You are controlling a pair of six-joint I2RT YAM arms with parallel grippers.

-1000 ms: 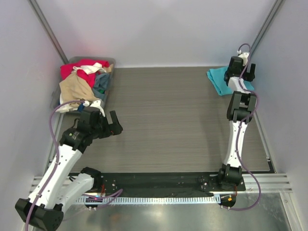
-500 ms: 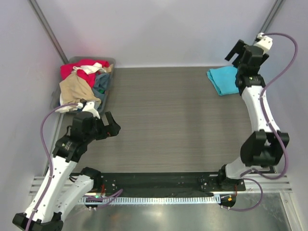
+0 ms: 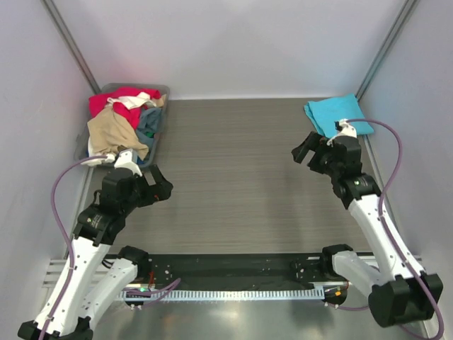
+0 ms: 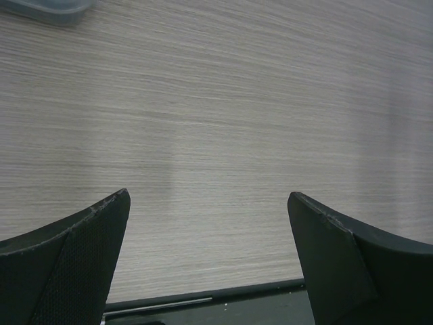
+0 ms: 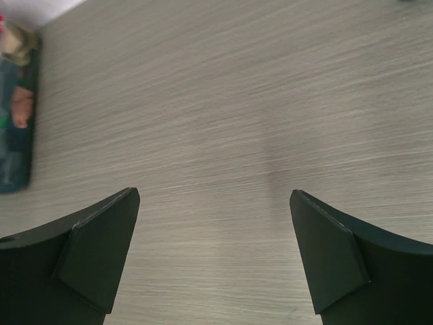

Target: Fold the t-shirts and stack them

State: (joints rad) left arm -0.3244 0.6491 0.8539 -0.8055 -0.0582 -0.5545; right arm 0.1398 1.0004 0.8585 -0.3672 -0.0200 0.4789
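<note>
A folded turquoise t-shirt (image 3: 338,115) lies flat at the far right corner of the table. More t-shirts are heaped in the bin at the far left: a red one (image 3: 119,98), a tan one (image 3: 110,132) and a dark blue-grey one (image 3: 150,122). My left gripper (image 3: 157,187) hovers open just in front of that bin, and the left wrist view shows only bare tabletop around the left gripper (image 4: 208,203). My right gripper (image 3: 308,151) hangs open a little in front and left of the turquoise shirt, and the right gripper (image 5: 214,193) holds nothing.
The clear grey bin (image 3: 160,88) sits against the left wall; its corner (image 4: 54,8) shows in the left wrist view and its side (image 5: 15,135) in the right wrist view. White walls close in the table. A black rail (image 3: 233,265) runs along the near edge.
My right arm has swung away from above the turquoise shirt and risen to a little in front and left of it. The left arm has shifted slightly left. Both grippers stay open.
</note>
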